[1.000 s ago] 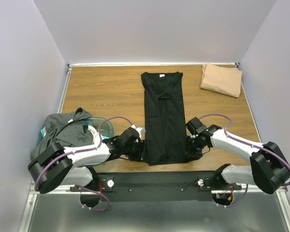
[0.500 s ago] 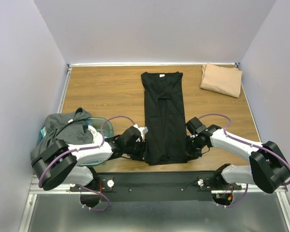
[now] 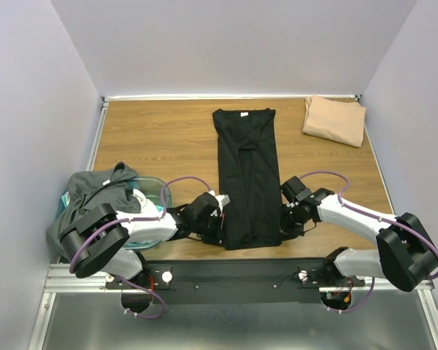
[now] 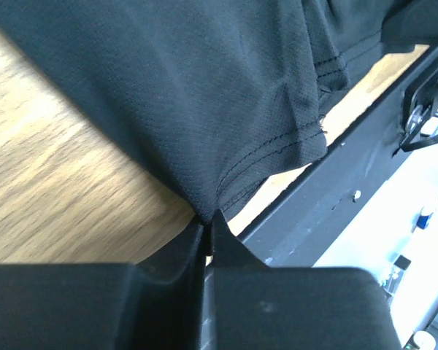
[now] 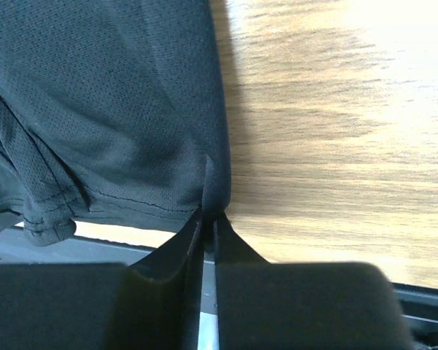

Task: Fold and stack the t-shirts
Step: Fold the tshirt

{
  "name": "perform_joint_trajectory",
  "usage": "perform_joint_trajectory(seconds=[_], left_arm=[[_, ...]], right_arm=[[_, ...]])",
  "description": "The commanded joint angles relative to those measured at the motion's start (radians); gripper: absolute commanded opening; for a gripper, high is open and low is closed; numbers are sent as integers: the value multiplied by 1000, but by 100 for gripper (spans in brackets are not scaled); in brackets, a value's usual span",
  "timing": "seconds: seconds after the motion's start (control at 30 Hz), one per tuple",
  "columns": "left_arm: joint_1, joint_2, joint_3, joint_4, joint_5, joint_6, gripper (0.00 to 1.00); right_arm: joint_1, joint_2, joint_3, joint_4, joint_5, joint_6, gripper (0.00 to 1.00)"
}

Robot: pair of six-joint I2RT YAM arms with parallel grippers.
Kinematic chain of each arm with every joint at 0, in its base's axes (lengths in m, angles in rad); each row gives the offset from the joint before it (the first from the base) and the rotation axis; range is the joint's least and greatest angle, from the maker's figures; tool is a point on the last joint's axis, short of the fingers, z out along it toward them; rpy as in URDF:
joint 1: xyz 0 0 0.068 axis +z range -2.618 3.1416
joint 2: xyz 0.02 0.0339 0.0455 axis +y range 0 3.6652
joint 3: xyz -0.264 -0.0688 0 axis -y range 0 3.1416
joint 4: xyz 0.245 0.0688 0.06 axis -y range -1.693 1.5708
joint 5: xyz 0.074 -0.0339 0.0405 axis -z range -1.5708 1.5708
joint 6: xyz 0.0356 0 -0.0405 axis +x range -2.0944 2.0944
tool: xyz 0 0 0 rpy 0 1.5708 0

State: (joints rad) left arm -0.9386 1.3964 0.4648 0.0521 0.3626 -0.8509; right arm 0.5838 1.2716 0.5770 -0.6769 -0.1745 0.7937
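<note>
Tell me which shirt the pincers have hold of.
The black shirt, laid long mid-table: left pincer and right pincer pinch its near corners. The tan shirt lies folded far right; the grey shirt is heaped on the tub.

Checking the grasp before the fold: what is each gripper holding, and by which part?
Both hold the black t-shirt near its bottom hem: the left gripper pinches the left side edge, the right gripper the right side edge.

Wooden table; black t-shirt lies flat along it, its near hem between left gripper and right gripper; folded tan t-shirt far beyond the right gripper; teal tub outside the left gripper, at the table's edge.
</note>
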Motion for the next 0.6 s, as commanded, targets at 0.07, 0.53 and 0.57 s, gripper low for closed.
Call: perform_joint_trajectory(seconds=[0.07,0.53,0.57], left_arm=[[-14,16,14,-46,-16,24,0],[50,-11,241,-296,-165,148,0],[64,-10,250,-302,-165,148,0]], right_arm=[[8,-3,-11,11,0,4,4],[8,-48,185,-130,58,32,0],[8,-44,201,-133,72,32,0]])
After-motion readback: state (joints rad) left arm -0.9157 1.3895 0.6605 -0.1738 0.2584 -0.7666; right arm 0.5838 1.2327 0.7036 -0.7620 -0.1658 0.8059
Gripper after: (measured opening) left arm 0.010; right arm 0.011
